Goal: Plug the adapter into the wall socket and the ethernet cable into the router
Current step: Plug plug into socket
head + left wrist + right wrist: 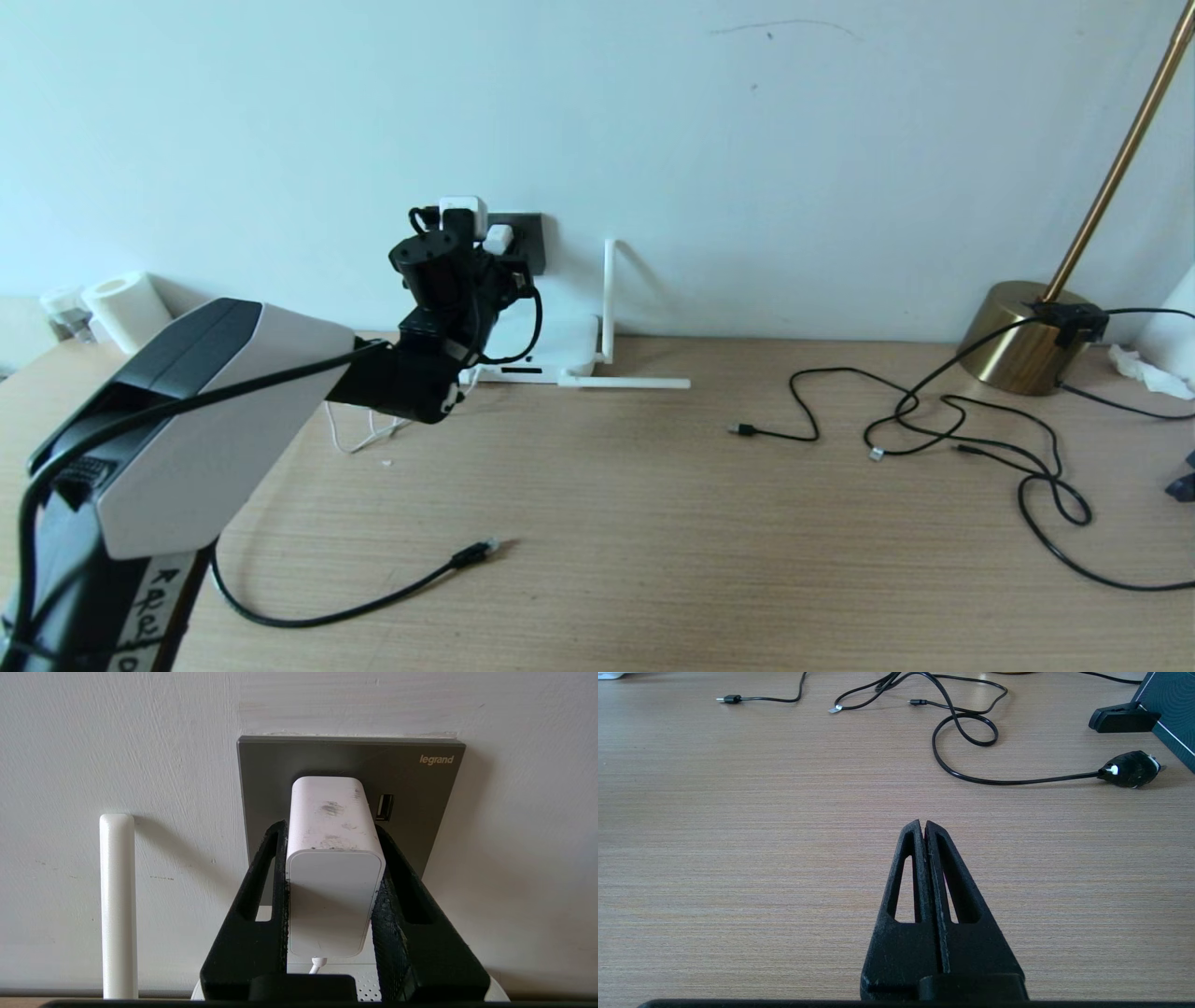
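The left gripper [332, 830] squeezes the white adapter [332, 858] on both sides, and the adapter's far end sits against the dark grey wall socket [280, 770], just beside a small port on the plate. The white router [551, 347] lies on the table [653, 523] right under the wall socket, and the black ethernet cable [471, 554] lies loose on the table, well apart from the wall socket. The right gripper [923, 826] hangs over the table with its two fingers pressed together, holding nothing.
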Controlling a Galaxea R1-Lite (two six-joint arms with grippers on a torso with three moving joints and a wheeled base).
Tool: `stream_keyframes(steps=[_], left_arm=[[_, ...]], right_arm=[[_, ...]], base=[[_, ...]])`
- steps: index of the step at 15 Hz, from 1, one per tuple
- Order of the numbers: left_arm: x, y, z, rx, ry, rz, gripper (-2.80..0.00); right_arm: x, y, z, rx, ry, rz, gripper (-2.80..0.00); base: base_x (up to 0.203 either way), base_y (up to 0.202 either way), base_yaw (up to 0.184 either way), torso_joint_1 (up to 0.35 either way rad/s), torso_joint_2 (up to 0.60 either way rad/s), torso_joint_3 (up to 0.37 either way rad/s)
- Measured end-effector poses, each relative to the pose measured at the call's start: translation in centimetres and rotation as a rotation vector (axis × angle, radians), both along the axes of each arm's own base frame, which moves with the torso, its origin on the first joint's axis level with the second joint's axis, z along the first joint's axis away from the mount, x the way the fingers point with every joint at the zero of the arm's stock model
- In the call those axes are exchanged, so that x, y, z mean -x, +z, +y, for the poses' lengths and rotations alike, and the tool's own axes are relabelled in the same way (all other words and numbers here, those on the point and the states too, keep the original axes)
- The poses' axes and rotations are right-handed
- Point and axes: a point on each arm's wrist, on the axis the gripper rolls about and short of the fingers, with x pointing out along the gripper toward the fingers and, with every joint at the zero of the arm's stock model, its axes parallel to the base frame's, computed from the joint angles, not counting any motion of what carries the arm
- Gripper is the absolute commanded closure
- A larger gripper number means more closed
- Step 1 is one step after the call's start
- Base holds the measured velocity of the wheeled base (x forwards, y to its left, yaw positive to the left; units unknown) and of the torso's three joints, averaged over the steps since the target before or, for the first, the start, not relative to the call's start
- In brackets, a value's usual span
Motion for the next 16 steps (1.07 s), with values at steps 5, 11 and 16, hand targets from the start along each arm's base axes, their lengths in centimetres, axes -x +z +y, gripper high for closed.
stream_keyframes(steps=[5,11,16], left_arm=[[0.0,0.2,0.2,-0.013,0.001,0.000,0.00],[-0.2,0.2,0.9,-0.026,0.004,0.000,0.00],[-0.3,0.0,1.1,-0.031,0.011,-0.002,0.00]], right_arm=[[0.0,0.0,0.0,0.001,0.000,0.000,0.00],[0.0,0.0,0.0,0.000,-0.001,0.000,0.00],[0.0,0.0,0.0,0.000,-0.001,0.000,0.00]], base=[[0.000,0.000,0.000,0.000,0.00,0.000],[0.000,0.000,0.000,0.000,0.00,0.000],[0.000,0.000,0.000,0.000,0.00,0.000]])
